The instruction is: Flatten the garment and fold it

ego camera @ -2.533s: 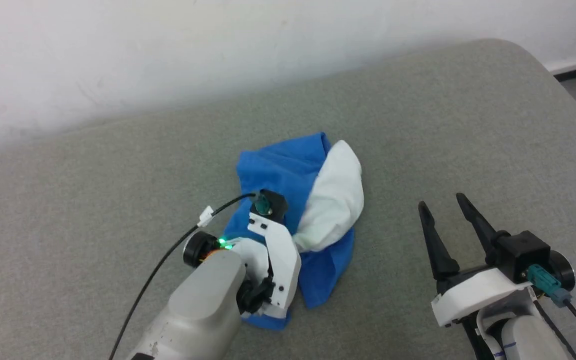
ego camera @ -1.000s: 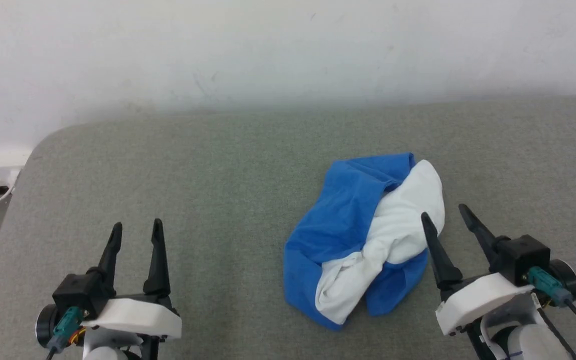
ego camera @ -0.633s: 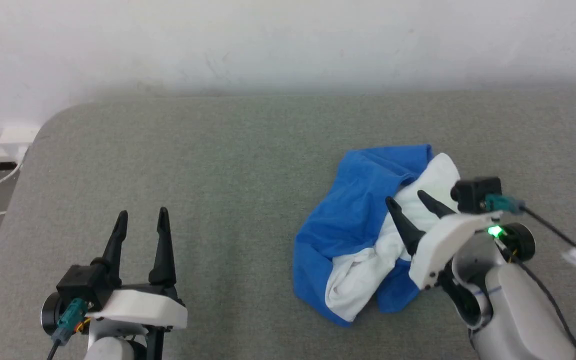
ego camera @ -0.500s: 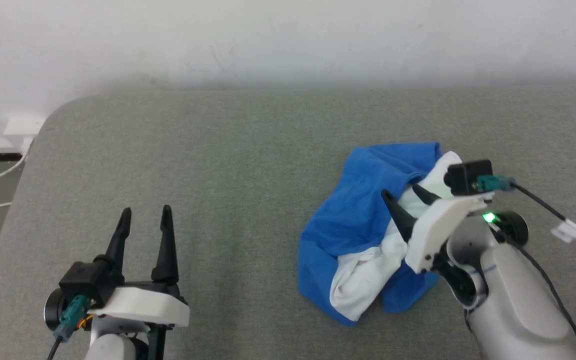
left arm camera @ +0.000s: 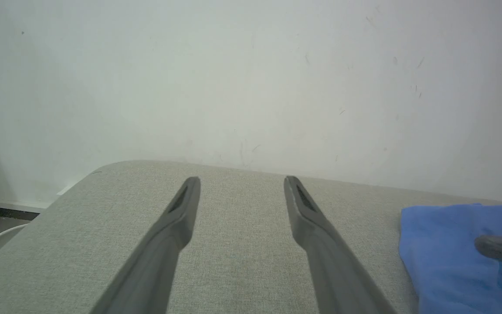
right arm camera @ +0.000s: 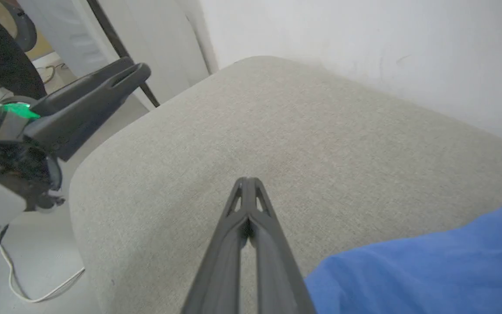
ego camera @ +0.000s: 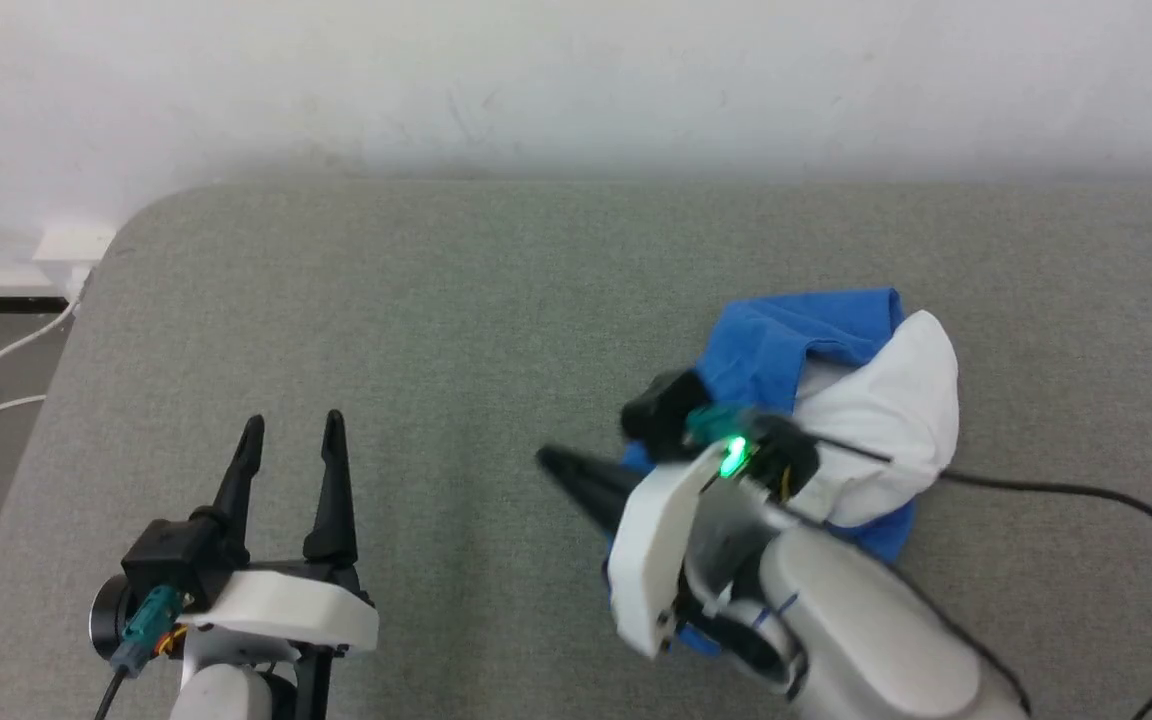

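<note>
Nearest, the left end effector point(ego camera: 294, 420) hung over the grey table point(ego camera: 456, 300), fingers spread wide and empty. The right end effector point(ego camera: 561, 468) pointed leftward, fingers pressed together with nothing seen between them, just past the left edge of the crumpled garment point(ego camera: 876, 410), which lay on the table's right side. Beyond stood a white wall point(ego camera: 536, 80).

Low left: left pincer point(ego camera: 294, 422), fingers upright, spread wide. Right pincer point(ego camera: 550, 461) fingers pressed together, pointing leftward; right forearm point(ego camera: 866, 640) angling in from lower right, green wrist light point(ego camera: 733, 456) lit.
</note>
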